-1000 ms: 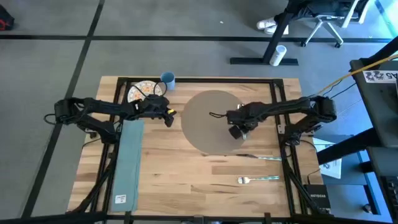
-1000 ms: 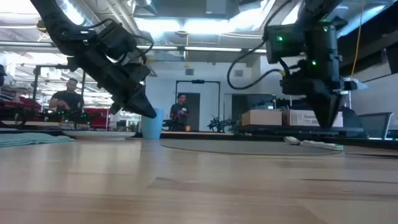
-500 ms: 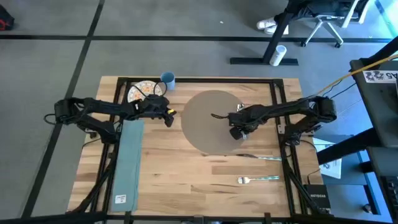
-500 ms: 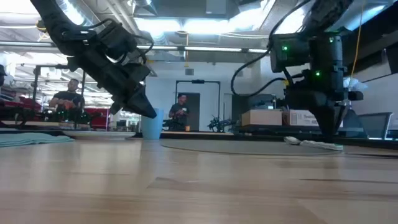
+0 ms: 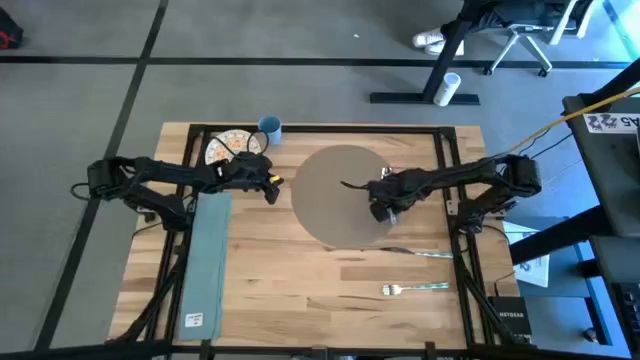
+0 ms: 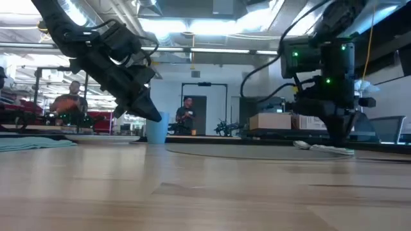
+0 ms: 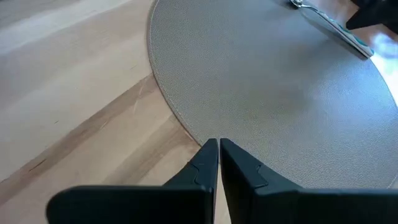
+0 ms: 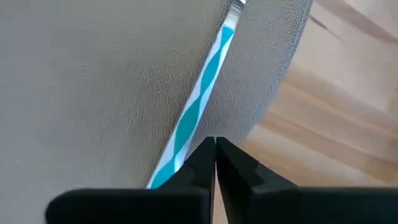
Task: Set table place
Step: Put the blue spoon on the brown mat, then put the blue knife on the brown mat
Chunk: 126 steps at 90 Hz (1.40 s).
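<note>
The round grey-brown placemat (image 5: 335, 195) lies flat on the wooden table (image 5: 300, 300). On the mat rests a utensil with a blue-and-white striped handle (image 8: 196, 102), also visible in the left wrist view (image 7: 329, 28). My right gripper (image 8: 215, 143) is shut and points down right beside that handle, over the mat's right part (image 5: 383, 210), low above it (image 6: 337, 142). My left gripper (image 5: 277, 187) hangs shut above the mat's left edge (image 7: 219, 144), clear of the table (image 6: 154, 117). My right gripper points its shut fingertips (image 8: 205, 152) down at the placemat, right next to the striped handle (image 8: 180, 140). I cannot tell whether they touch the handle or the mat.
A patterned plate (image 5: 228, 147) and a blue cup (image 5: 268, 127) stand at the far left. A long teal napkin (image 5: 205, 260) lies along the left side. A knife (image 5: 418, 252) and a fork (image 5: 415, 289) lie near the right front. People stand in the room behind (image 6: 186, 115).
My right gripper has shifted a little toward the table's right edge and sunk lower toward the placemat, staying shut.
</note>
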Each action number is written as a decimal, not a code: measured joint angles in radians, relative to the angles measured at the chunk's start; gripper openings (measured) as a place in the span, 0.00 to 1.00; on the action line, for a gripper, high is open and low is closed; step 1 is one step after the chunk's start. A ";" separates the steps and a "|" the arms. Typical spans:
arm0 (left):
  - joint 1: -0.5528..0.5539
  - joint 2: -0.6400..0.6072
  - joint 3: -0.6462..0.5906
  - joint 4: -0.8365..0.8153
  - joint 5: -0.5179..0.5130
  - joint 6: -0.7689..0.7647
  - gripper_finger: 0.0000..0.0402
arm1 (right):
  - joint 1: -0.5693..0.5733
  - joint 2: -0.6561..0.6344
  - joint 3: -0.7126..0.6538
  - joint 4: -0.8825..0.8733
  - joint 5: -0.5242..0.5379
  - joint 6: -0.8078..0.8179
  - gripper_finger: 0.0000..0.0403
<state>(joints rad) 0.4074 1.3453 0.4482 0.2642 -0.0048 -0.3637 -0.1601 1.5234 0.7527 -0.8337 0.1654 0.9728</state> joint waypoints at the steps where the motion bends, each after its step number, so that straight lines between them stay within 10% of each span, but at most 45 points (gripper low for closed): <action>1: 0.000 0.000 0.000 0.000 0.000 0.000 0.00 | 0.000 0.000 -0.001 0.000 0.000 0.002 0.00; 96: 0.000 0.000 0.000 0.000 0.000 -0.003 0.00 | -0.005 0.000 -0.001 0.054 0.027 0.018 0.00; 126: 0.000 0.000 0.000 -0.001 0.000 -0.003 0.00 | 0.041 -0.020 0.072 -0.167 -0.019 0.013 0.00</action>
<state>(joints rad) 0.4076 1.3453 0.4481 0.2634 -0.0048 -0.3668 -0.1190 1.5033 0.8245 -1.0003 0.1463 0.9858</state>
